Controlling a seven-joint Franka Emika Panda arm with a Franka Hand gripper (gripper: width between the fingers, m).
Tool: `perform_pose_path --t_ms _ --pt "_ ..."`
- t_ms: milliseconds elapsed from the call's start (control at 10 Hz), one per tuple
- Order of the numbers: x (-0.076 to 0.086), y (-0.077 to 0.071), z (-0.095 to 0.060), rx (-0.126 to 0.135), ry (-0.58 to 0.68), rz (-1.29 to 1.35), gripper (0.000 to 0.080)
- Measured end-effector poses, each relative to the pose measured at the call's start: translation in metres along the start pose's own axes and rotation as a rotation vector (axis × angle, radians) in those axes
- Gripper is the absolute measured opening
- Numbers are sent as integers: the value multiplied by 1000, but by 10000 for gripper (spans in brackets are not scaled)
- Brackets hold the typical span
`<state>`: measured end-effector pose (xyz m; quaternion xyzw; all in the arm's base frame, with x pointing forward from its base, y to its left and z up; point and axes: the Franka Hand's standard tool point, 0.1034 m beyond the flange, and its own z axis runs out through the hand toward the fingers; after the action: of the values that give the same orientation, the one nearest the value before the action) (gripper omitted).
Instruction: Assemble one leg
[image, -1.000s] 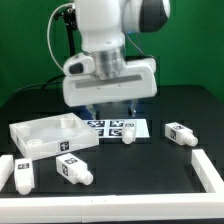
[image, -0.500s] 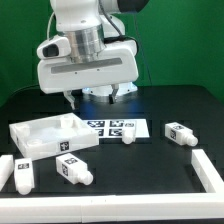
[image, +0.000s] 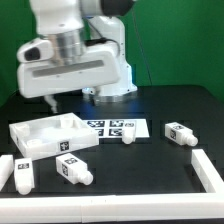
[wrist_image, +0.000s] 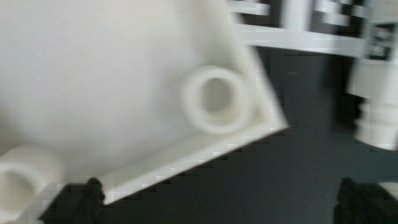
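Observation:
Several white legs with black-and-white tags lie on the black table: one (image: 75, 168) in front of the tray piece, one (image: 22, 172) at the exterior view's far left, one (image: 180, 134) at the right, and one (image: 127, 133) by the marker board. My gripper (image: 68, 100) hangs above the big white tray-like piece (image: 48, 135), open and empty. In the wrist view my gripper (wrist_image: 222, 205) has its dark fingertips (wrist_image: 80, 200) wide apart over a corner of the tray piece (wrist_image: 107, 90) with round holes. A leg (wrist_image: 374, 110) shows at that view's edge.
The marker board (image: 112, 125) lies to the right of the tray piece and shows in the wrist view (wrist_image: 302, 20). A white border rail (image: 205, 168) runs along the table's front and the exterior view's right.
The arm has swung toward the exterior view's left, from over the marker board to above the tray piece. The parts on the table have not moved.

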<state>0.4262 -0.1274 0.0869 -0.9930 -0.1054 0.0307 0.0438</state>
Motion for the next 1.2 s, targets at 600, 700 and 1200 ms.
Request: perform_pose_path --t_ms 600,700,1200 --pt "-3 36 6 -104 99 -199 648" --pt "-3 36 7 -104 99 -199 648" --pt "-39 80 37 -135 36 -288 648"
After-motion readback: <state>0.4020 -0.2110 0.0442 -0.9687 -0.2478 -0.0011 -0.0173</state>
